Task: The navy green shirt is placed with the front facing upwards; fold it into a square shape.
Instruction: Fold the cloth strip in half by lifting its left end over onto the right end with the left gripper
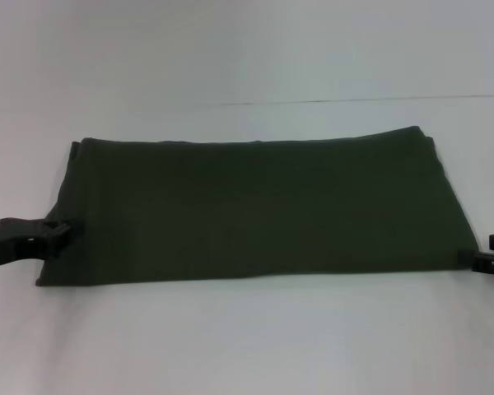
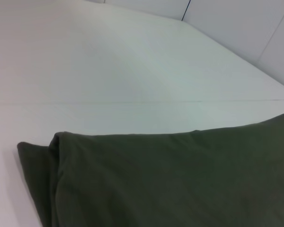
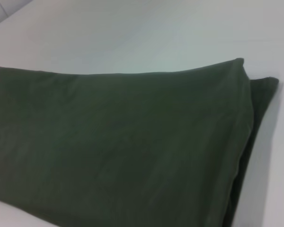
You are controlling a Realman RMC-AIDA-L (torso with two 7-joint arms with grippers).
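The navy green shirt (image 1: 255, 210) lies flat on the white tabletop (image 1: 247, 346), folded into a long band that spans the gap between the two end effectors. The left end effector (image 1: 59, 231) sits low at the band's left short edge, its dark fingers touching the cloth near the front corner; whether they are apart or pinched on the fabric cannot be told. The right end effector (image 1: 477, 260) shows only as a dark tip at the band's right front corner, touching or just beside the cloth, and its state cannot be told either. In both wrist views the shirt (image 2: 180, 179) (image 3: 118, 146) shows plain green fabric with a lower layer peeking out past the upper one at the far corner. No print, label or writing can be seen on the exposed surface.
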